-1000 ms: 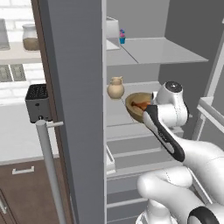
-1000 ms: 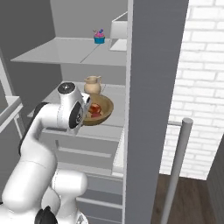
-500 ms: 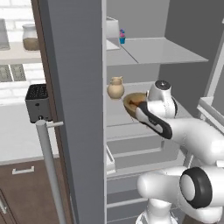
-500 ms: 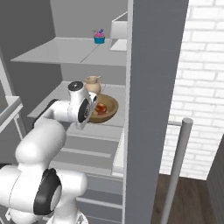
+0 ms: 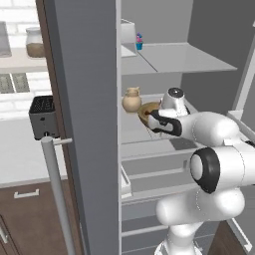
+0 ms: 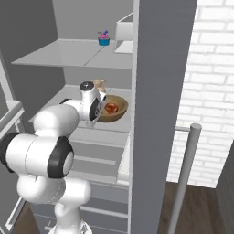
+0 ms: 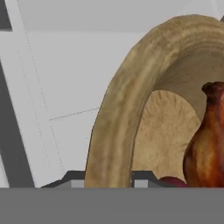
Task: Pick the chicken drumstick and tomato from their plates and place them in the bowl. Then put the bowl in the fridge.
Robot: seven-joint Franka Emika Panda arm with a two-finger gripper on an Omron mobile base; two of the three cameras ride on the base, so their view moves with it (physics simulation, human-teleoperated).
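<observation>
The fridge stands open, its silver bar handle on the door in front. On its middle glass shelf rests the wooden bowl. My gripper is shut on the bowl's near rim, with a finger tip on each side of it. Inside the bowl lies the glossy reddish-brown chicken drumstick, and a sliver of the red tomato shows below it. The plates are out of view.
A small tan jug stands just behind the bowl. A blue cupcake sits on the upper shelf. Door bins jut out below. A black toaster is on the left counter.
The arm has folded in closer and carried the bowl deeper onto the middle shelf, toward the jug. The gripper has stayed on the rim.
</observation>
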